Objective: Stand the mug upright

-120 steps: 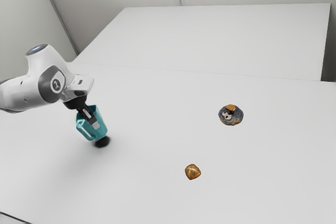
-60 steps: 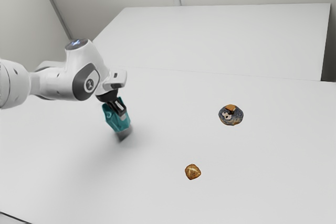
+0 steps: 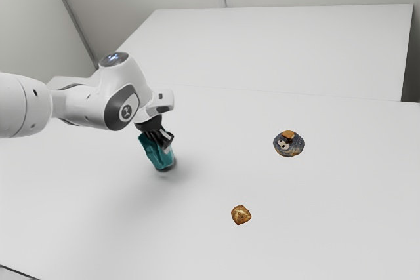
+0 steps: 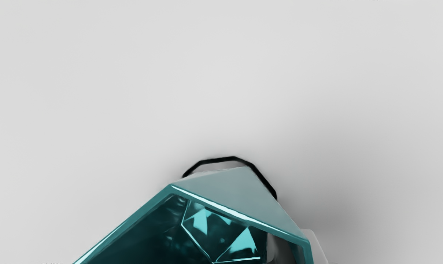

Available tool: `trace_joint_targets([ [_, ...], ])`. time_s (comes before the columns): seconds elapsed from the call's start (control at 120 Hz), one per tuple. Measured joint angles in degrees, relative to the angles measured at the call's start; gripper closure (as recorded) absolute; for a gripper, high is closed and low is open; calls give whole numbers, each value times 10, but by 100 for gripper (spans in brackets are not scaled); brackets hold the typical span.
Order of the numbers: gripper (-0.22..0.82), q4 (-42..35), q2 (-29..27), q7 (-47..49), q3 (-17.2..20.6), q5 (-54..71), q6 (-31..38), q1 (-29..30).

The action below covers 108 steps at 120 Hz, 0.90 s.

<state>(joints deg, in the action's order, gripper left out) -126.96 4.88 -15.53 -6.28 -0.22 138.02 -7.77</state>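
– What do we have widest before us?
– Our smooth, matt white surface [image 3: 341, 227], spreading under and past the hand. Over it comes our glossy white arm [image 3: 79, 104], rounded, with grey joint caps.
– And our black hand [image 3: 167, 147]?
– We have it grasping the mug by its wall, one grey fingertip [image 4: 270, 249] inside, the other outside.
– So the mug [image 3: 156, 155] is at our fingers?
– Yes, tilted, base low. It is shiny teal, flat-faceted, with an angular rim [image 4: 122, 228] and a black-edged base [image 4: 228, 158]. Whether it touches the surface, we cannot tell.
– What lies farther out from the hand?
– A roundish, mottled blue-grey item [image 3: 296, 147], well apart, bearing an orange-brown piece [image 3: 289, 135]. Also well apart, we see a golden-brown lump [image 3: 241, 214], blunt-cornered, with pale streaks.
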Motion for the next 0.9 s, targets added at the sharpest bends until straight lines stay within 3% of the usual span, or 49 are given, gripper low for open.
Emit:
trace_joint_targets([
  [0.483,78,-127,-110,62,0,1,20,4],
  [0.9,74,-136,-102,88,-3,-1,31,6],
])
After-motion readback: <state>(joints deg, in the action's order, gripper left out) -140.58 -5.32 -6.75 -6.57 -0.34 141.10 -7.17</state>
